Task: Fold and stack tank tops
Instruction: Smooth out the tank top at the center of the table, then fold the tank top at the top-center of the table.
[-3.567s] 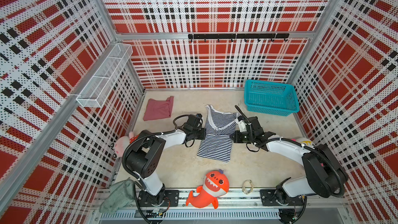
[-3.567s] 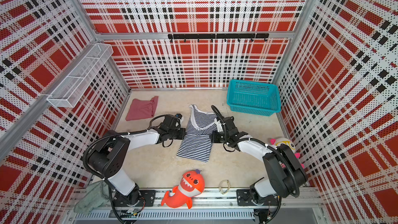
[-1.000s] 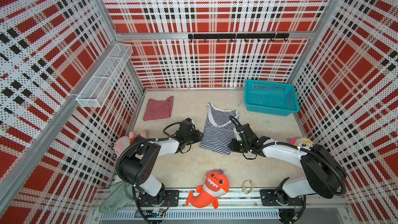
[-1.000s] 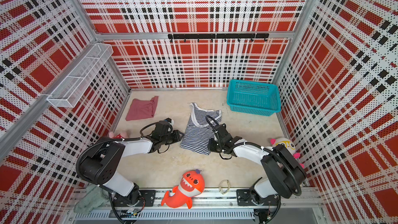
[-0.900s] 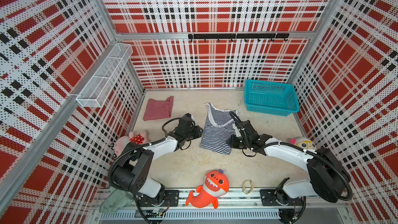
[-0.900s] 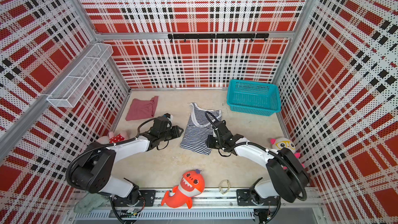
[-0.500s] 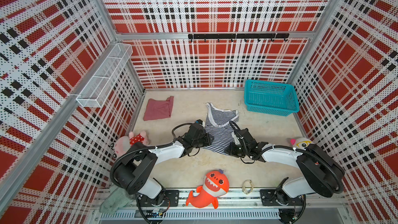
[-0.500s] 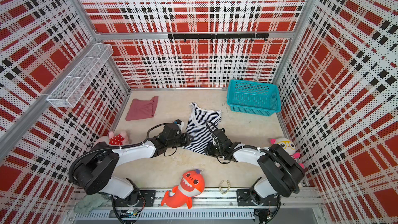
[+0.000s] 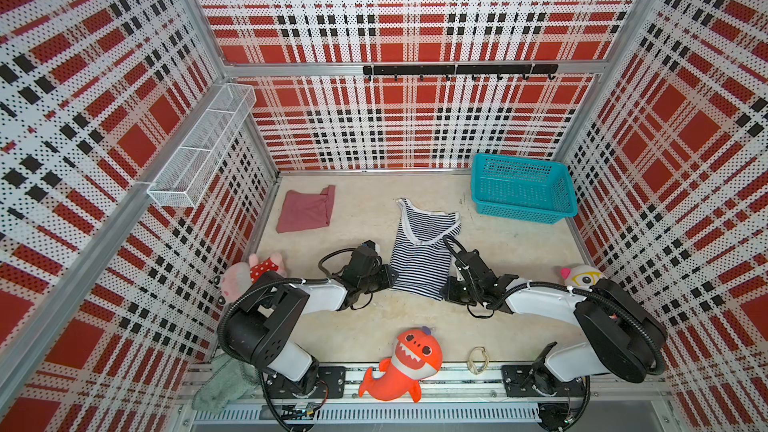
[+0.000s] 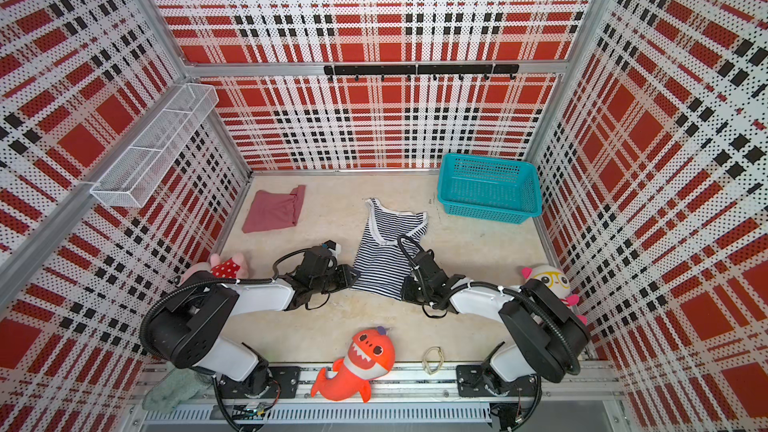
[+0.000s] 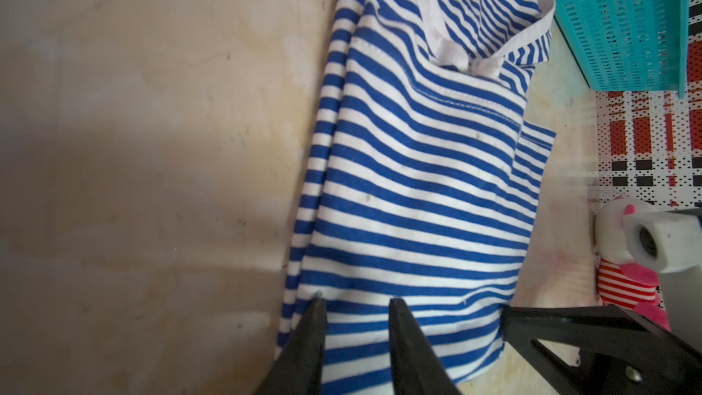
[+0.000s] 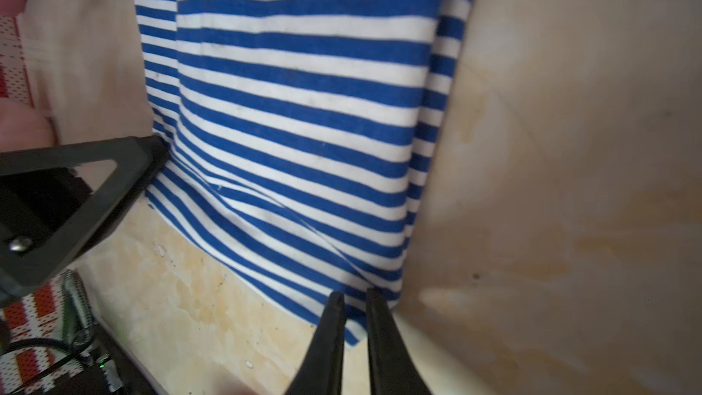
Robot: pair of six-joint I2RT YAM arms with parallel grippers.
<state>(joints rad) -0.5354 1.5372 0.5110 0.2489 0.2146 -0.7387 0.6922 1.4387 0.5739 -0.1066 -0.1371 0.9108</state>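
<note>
A: Where's the striped tank top (image 9: 419, 259)?
B: Mid-table, flat. Left gripper (image 11: 355, 303) is part open over one hem corner. Right gripper (image 12: 355, 296) is nearly closed, pinching the other.
A: Surroundings?
B: Rose tank top (image 9: 305, 211) far-left, teal basket (image 9: 523, 189) far-right, shark plush (image 9: 409, 361) at the front edge. All well apart from it.

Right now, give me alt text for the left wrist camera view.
A blue-and-white striped cloth tank top lies on a beige tabletop, with the two black fingers of the left gripper slightly apart over its hem corner. A teal plastic basket sits near its straps.
</note>
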